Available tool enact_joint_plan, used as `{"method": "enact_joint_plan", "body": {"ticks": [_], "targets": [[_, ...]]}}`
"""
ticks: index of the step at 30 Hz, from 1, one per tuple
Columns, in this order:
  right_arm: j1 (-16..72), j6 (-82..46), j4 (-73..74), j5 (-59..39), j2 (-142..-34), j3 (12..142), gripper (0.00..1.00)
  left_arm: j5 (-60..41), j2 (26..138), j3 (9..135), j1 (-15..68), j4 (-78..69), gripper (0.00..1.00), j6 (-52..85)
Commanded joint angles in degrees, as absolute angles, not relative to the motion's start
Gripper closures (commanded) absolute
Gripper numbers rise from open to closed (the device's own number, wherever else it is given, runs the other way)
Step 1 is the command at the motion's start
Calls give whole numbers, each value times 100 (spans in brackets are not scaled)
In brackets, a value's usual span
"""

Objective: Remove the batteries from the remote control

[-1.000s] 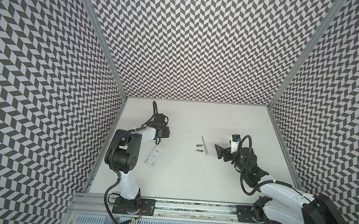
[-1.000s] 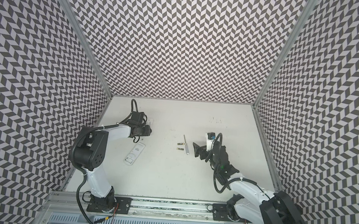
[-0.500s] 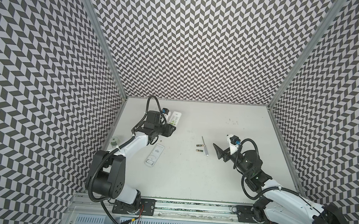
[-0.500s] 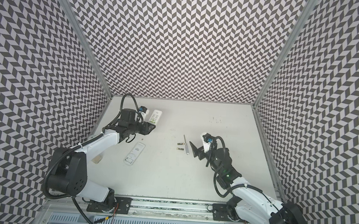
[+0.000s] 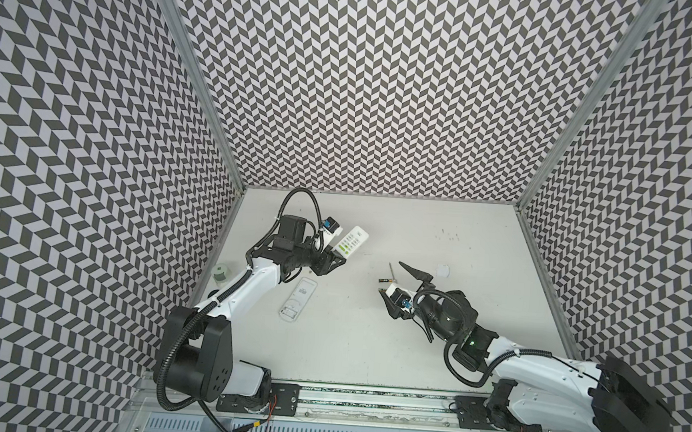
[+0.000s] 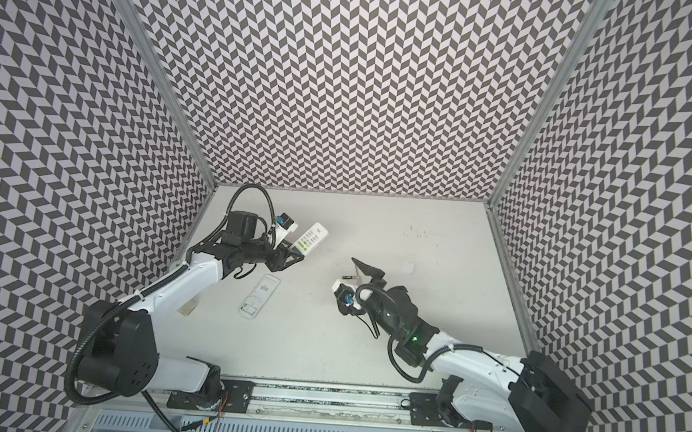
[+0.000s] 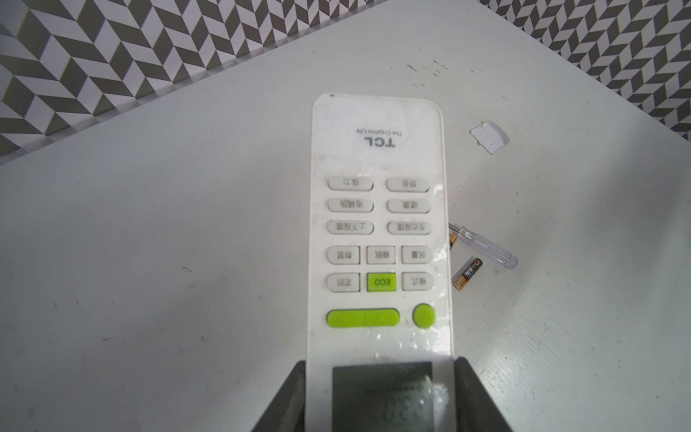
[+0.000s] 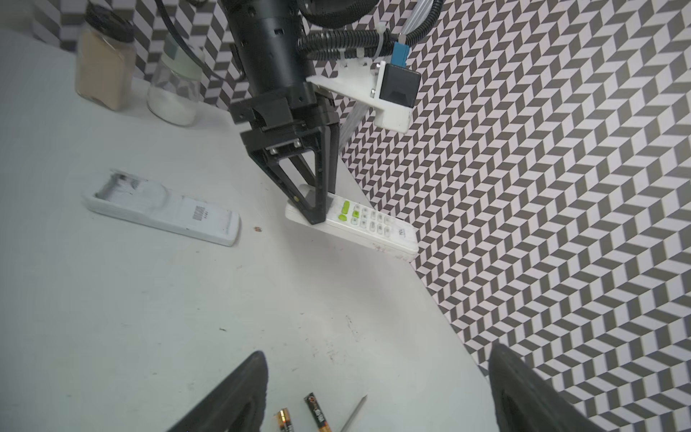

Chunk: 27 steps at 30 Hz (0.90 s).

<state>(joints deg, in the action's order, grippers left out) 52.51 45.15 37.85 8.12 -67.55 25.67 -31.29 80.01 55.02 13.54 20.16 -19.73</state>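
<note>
The remote control hung clamped, buttons up, in my left jaws; my right jaws gaped empty above loose batteries on the desk. Next, I judged: turn its back up.

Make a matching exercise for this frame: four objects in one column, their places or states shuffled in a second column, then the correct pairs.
Things:
1. green-button remote
2. second remote
3. screwdriver
4. small white cover

States:
A. lies beside two black batteries
B. lies by itself on the table, with nothing touching it
C. clamped in the left gripper, buttons up
D. lies back-up with its battery bay open

Pairs: 1-C, 2-D, 3-A, 4-B
</note>
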Motion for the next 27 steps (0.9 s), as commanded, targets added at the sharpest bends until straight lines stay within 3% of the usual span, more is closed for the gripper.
{"method": "enact_joint_plan", "body": {"ticks": [1, 4, 9, 15, 19, 22, 27], "targets": [[5399, 5742, 3974, 1259, -6997, 2854, 11, -3354, 7791, 5903, 1453, 2479, 75, -2600], [5414, 6582, 4258, 1339, -7299, 2820, 11, -3270, 7790, 5980, 1561, 2714, 80, -2937], [5562, 7264, 4660, 1919, -7901, 3032, 11, -3486, 7884, 5917, 1811, 3167, 72, -3474], [5739, 8016, 5614, 2857, -8794, 3273, 13, -3144, 7930, 6011, 2009, 3467, 72, -3805], [5747, 8068, 5704, 2877, -9116, 3388, 18, -3412, 7923, 5942, 2050, 3449, 72, -3963], [5761, 7992, 5564, 3170, -9311, 3621, 27, -3233, 7926, 6047, 2162, 3572, 72, -4040], [5751, 7988, 5610, 3176, -9439, 3633, 58, -2997, 7910, 5944, 2185, 3501, 72, -4113]]}}
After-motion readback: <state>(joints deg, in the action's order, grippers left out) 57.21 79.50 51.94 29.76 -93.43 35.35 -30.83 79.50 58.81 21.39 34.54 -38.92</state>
